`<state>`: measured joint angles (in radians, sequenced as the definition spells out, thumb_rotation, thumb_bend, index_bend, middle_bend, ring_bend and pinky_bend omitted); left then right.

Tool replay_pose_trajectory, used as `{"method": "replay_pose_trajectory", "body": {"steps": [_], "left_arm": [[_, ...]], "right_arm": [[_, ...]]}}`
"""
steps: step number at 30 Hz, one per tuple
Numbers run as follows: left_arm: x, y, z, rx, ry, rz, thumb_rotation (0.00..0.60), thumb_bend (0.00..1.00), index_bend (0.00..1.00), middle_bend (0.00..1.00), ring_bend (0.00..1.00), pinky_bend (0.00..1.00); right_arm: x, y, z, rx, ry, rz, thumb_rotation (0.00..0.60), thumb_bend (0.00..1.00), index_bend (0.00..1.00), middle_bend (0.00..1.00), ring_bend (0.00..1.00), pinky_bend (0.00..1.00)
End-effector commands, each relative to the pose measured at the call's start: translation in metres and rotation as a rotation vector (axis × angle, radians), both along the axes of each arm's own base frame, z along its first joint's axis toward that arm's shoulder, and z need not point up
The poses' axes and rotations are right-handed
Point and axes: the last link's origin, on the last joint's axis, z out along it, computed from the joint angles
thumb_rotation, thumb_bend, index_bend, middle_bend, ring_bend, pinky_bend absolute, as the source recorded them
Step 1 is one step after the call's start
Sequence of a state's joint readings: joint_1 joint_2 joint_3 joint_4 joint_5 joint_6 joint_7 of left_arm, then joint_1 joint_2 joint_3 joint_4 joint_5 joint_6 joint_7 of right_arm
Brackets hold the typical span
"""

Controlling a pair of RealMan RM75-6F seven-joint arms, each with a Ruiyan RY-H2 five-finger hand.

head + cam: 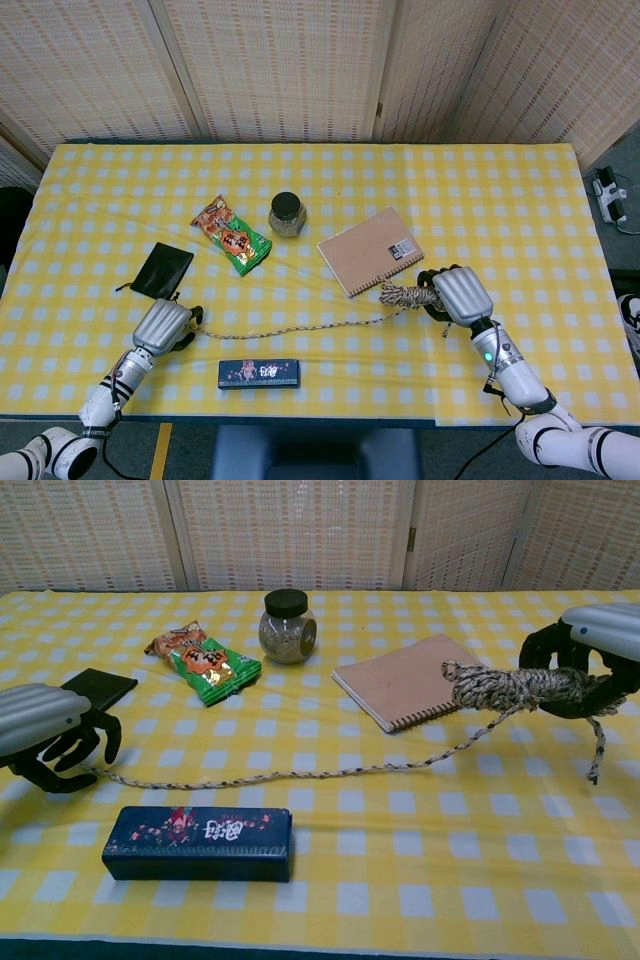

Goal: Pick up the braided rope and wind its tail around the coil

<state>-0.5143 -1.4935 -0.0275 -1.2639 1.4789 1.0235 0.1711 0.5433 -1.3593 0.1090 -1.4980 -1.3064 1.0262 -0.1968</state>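
Right robot hand [585, 660] grasps the rope coil [510, 688]; left robot hand [55, 740], fingers curled, at its tail [270, 774].

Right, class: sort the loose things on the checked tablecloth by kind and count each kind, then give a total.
Braided rope: 1
Notebook: 1
Jar: 1
Snack packet: 1
Black pouch: 1
Dark box: 1
Total: 6

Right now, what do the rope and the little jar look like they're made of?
The braided rope looks like woven fibre, cream flecked with dark strands, matte and a bit fuzzy. The jar seems to be clear glass, maybe plastic: you can see grainy contents through it. Its black lid looks like smooth plastic or metal; I can't tell which.
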Motion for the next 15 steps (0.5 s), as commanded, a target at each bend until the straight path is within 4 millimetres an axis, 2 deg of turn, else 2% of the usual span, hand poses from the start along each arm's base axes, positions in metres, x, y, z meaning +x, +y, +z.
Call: {"method": "replay_pose_trajectory", "body": {"steps": [1, 15], "left_arm": [[-0.0012, 0.0003, -0.0007, -0.004, 0.004, 0.009, 0.6, 0.39, 0.53, 0.8, 0.76, 0.75], [-0.0026, 0.0016, -0.0041, -0.016, 0.011, 0.026, 0.6, 0.44, 0.56, 0.8, 0.76, 0.75]], "right_arm": [[-0.0003, 0.0001, -0.0005, 0.001, -0.001, -0.001, 0.6, 0.58, 0.69, 0.58, 0.59, 0.47], [-0.0026, 0.0003, -0.0021, 0.006, 0.005, -0.01, 0.6, 0.58, 0.69, 0.58, 0.59, 0.47]]}}
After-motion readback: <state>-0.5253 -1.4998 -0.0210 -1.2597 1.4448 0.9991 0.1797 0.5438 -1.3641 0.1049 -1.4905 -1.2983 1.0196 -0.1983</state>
